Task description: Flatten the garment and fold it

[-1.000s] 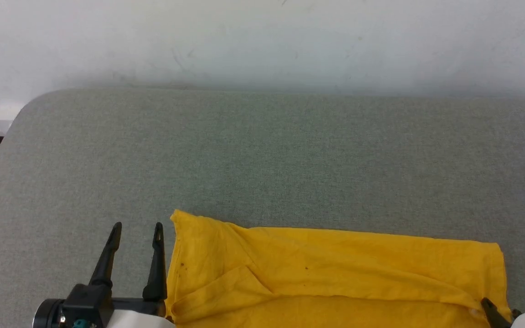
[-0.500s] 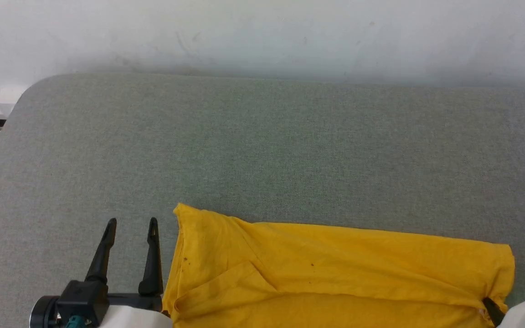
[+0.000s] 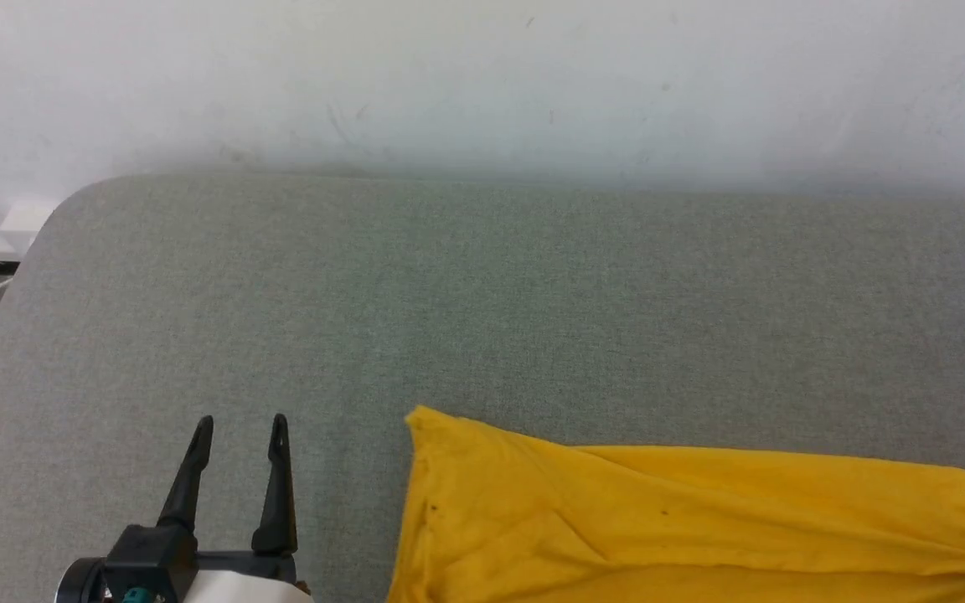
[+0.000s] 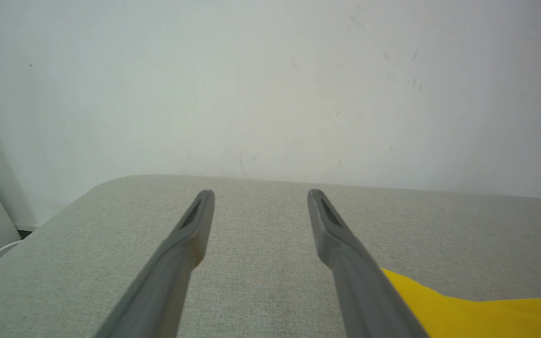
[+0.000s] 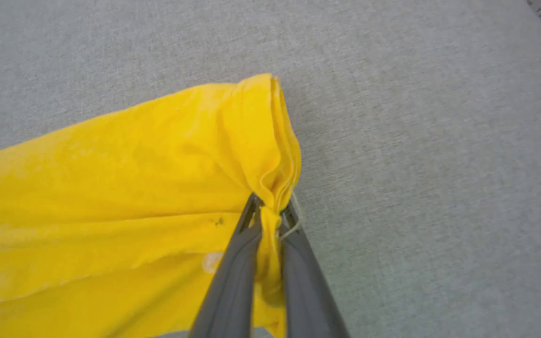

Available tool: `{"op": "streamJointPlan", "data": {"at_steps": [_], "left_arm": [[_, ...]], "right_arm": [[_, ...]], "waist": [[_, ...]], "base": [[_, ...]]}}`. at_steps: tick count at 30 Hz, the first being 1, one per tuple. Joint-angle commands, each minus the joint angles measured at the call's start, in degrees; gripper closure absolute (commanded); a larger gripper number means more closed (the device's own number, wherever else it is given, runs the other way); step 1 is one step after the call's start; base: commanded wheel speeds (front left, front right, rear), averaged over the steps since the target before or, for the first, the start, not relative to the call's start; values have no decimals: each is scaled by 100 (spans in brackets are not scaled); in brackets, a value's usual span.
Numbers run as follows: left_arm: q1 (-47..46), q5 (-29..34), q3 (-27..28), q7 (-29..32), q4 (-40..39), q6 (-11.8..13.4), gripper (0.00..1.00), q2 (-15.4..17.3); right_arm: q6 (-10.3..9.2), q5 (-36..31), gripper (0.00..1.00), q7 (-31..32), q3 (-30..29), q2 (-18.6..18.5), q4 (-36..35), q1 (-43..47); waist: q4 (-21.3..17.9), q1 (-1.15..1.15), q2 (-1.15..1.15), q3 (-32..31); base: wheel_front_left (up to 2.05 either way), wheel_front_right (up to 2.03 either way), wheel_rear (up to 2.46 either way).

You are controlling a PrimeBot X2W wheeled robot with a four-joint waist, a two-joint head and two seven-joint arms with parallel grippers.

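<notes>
garment: yellow, lower right of head frame, on grey table | left gripper: lower left, spread wide, empty | right gripper: pinched tight on garment's bunched edge

Before me, a grey fabric-covered table, one corner rounded — the yellow garment lies creased on it, to my right.

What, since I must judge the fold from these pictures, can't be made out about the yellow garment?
Head view: the yellow garment runs off the bottom and right edges.
Left wrist view: one corner shows; the bottom edge and the left gripper hide the rest.
Right wrist view: cloth bunches in the shut jaws of the right gripper, hiding how many layers are pinched.
</notes>
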Motion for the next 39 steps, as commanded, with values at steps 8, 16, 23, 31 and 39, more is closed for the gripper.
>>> {"op": "streamJointPlan", "data": {"at_steps": [8,16,23,31,39], "left_arm": [[106,64,84,-27,-5,-75,0,-58],[170,74,129,-27,-21,-97,0,-81],[212,72,101,-27,-27,-97,0,-92],[148,99,23,-27,1,-99,0,-97],[47,103,-39,-27,50,-110,0,-99]], "right_arm": [[-12,118,100,324,5,51,-532,69],[-12,519,100,844,850,161,-1697,634],[-12,1057,100,1237,1913,232,-2470,776],[-12,1402,100,1173,2977,481,-2329,244],[-12,1398,100,889,3615,791,-1409,-422]], "waist": [[-15,0,0,-130],[79,0,0,-292],[267,0,0,-370],[692,0,0,-369],[1189,0,0,-299]], "base": [[0,0,0],[0,0,0],[0,0,0],[0,0,0],[0,0,0]]}}
